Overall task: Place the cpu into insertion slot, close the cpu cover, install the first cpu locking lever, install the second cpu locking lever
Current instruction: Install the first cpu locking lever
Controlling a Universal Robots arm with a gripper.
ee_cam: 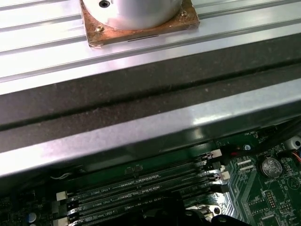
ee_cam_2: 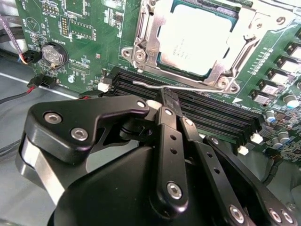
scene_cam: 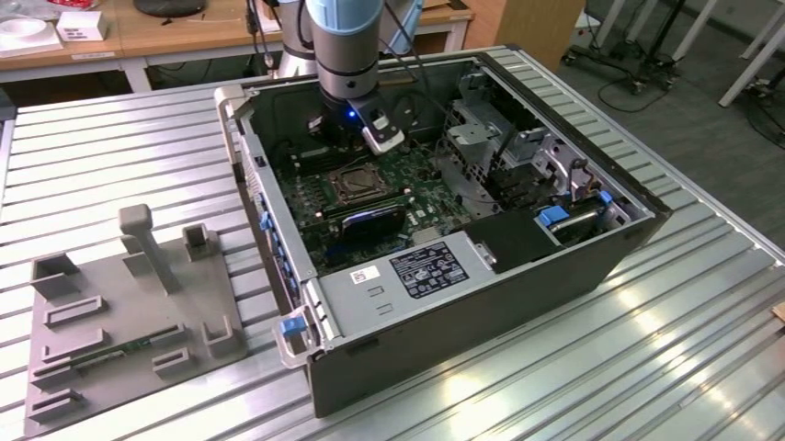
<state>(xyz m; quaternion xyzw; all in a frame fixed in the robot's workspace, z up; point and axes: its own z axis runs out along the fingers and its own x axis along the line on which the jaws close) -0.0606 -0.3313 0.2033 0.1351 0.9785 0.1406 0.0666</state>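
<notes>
The cpu [ee_cam_2: 197,37] lies pale and square in the insertion slot [ee_cam_2: 221,77], and the silver cpu cover [ee_cam_2: 146,44] is folded down around it. A thin silver locking lever [ee_cam_2: 197,87] runs along the socket's edge beside the black memory slots [ee_cam_2: 211,115]. In the second wrist view my gripper [ee_cam_2: 164,96] is shut, its black fingertips right at this lever, touching or just under it. In the exterior view the gripper [scene_cam: 356,147] hangs inside the open computer case, just behind the insertion slot [scene_cam: 356,184] on the green motherboard [scene_cam: 411,184].
The case walls [scene_cam: 264,184] hem in the board, with a drive cage [scene_cam: 516,156] and a silver-grey power supply [scene_cam: 417,271] nearby. A coin battery [ee_cam_2: 51,54] and cables [ee_cam_2: 33,59] lie beside the socket. A grey parts fixture [scene_cam: 123,303] rests on the ribbed table at the exterior view's left.
</notes>
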